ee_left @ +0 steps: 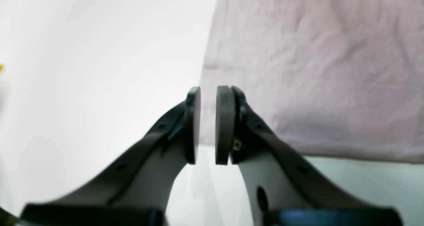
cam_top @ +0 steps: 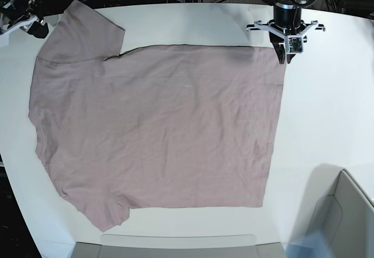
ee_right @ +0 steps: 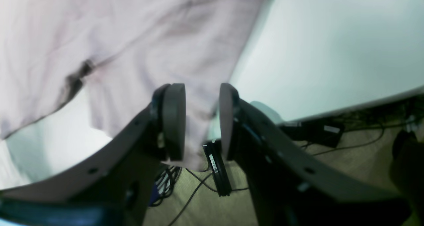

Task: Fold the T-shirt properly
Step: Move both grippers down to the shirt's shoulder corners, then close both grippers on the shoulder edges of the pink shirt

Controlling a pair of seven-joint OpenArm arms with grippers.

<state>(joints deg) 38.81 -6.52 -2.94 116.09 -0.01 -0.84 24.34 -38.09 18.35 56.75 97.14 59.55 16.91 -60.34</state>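
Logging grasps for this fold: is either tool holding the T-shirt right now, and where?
Nothing is held. The left tool hangs open over the T-shirt hem corner; the right tool is open above the sleeve edge, not clamped.

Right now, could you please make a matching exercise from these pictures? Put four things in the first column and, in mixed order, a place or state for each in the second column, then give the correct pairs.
Column 1
1. T-shirt
2. left hand
3. right hand
4. table

Column 2
A. white, under the garment
B. at a sleeve near the table edge, cables on the floor below
C. spread flat, pink-mauve, wrinkled
D. at the hem corner, a narrow gap between its pads

Pairs: 1-C, 2-D, 3-B, 4-A
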